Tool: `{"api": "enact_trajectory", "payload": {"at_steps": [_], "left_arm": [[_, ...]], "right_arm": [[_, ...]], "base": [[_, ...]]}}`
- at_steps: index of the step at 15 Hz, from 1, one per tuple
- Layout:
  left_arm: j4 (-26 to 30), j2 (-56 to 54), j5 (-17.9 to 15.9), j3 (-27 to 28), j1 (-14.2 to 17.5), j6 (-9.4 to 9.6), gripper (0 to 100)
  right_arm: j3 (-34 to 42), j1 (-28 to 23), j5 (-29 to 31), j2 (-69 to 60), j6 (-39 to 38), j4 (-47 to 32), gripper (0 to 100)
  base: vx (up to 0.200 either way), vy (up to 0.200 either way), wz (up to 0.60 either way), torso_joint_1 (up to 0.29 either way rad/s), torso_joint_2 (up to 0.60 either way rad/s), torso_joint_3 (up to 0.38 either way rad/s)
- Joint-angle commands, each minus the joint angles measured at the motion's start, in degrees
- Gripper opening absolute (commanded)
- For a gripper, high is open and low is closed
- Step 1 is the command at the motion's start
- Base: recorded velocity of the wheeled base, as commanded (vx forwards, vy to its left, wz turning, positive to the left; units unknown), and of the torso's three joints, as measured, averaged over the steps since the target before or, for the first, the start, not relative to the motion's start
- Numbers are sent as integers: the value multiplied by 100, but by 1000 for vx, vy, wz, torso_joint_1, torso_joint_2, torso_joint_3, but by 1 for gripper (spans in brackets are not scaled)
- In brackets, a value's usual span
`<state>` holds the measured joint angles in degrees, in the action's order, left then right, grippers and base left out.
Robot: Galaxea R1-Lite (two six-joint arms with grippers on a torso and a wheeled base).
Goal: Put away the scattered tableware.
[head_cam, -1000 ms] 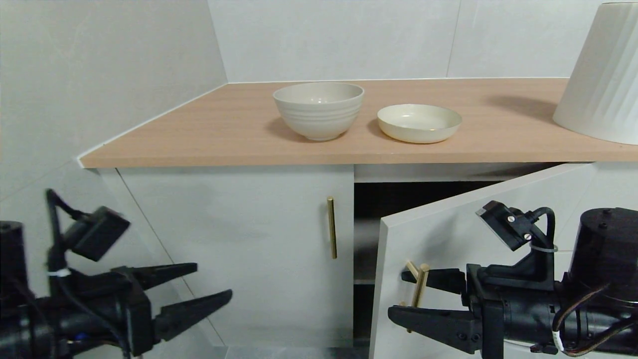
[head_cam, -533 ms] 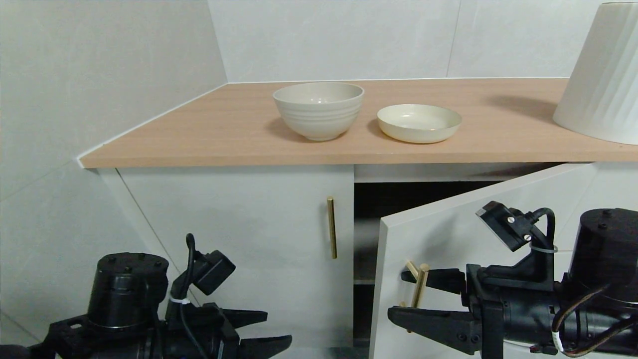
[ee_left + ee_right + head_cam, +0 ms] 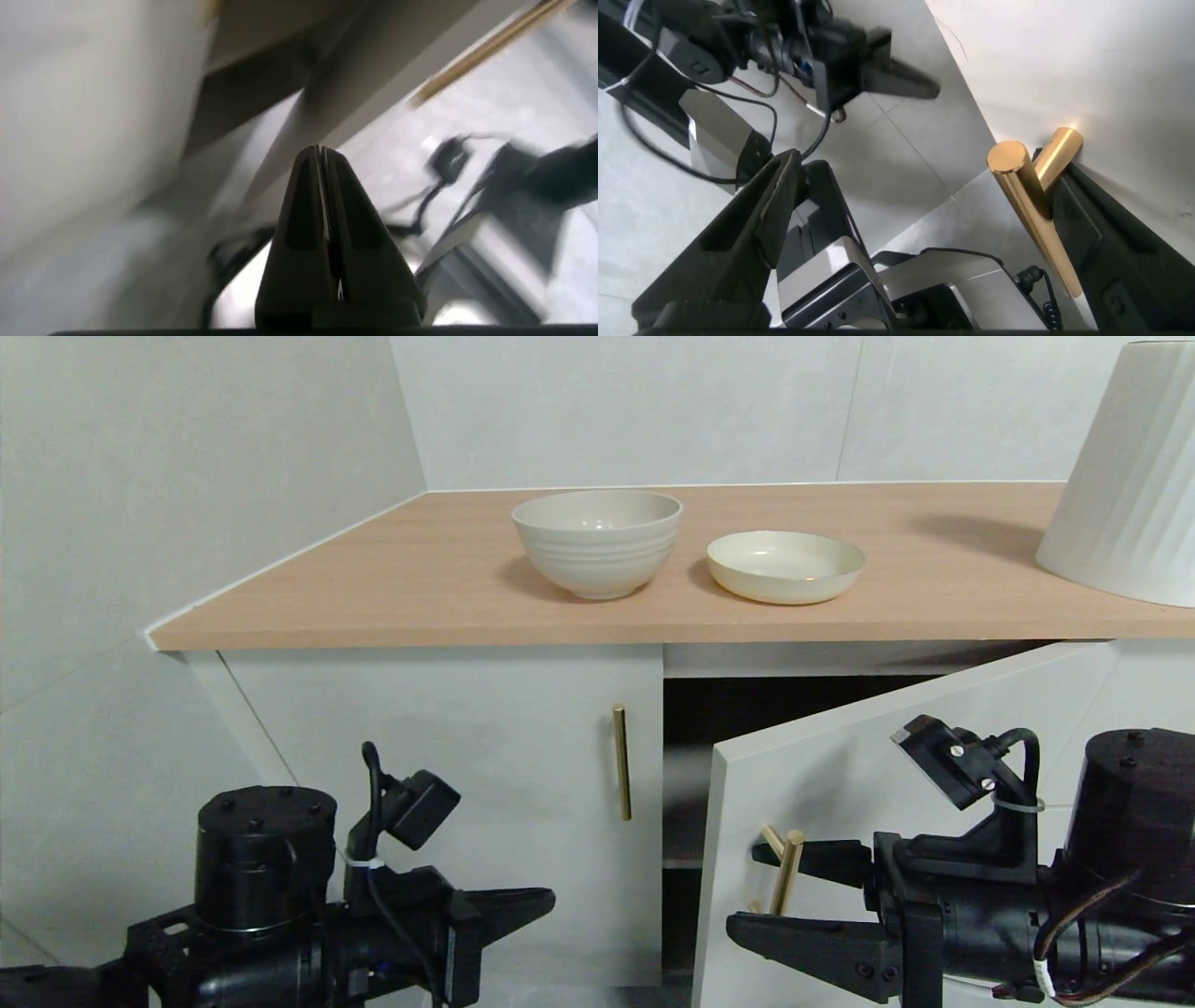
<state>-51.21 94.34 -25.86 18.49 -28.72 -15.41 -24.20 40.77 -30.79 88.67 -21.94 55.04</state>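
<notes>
Countertop point(image 3: 373, 588): dish point(image 3: 597, 541) above right tool point(image 3: 747, 887)

No text, label, number or sign can be read. The bowl point(image 3: 597, 541), the dish point(image 3: 784, 566), the lampshade point(image 3: 1130, 485), the table point(image 3: 373, 588) and the cupboard door point(image 3: 448, 784) bear no legible print.
</notes>
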Motion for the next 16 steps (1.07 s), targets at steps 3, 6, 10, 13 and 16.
{"api": "enact_trajectory", "payload": {"at_steps": [3, 6, 10, 13, 16], "left_arm": [[-433, 1288, 1127, 1297, -986, -243, 0], [-1268, 1860, 1443, 1420, -1057, -94, 0], [-1638, 1860, 740, 1455, -1109, 161, 0], [-2077, 2238, 740, 1578, -1303, 152, 0], [-2965, 2914, 916, 2009, -1435, 12, 0]], "right_arm": [[20, 2, -14, 18, 6, -11, 100], [20, 2, -6, 18, 6, -46, 100], [47, 2, -6, 18, 6, -46, 100], [100, -7, 12, -52, 41, -46, 100], [161, -165, 21, -17, 331, -46, 100]], "base": [[0, 0, 0, 0, 0, 0], [0, 0, 0, 0, 0, 0], [0, 0, 0, 0, 0, 0], [0, 0, 0, 0, 0, 0], [0, 0, 0, 0, 0, 0]]}}
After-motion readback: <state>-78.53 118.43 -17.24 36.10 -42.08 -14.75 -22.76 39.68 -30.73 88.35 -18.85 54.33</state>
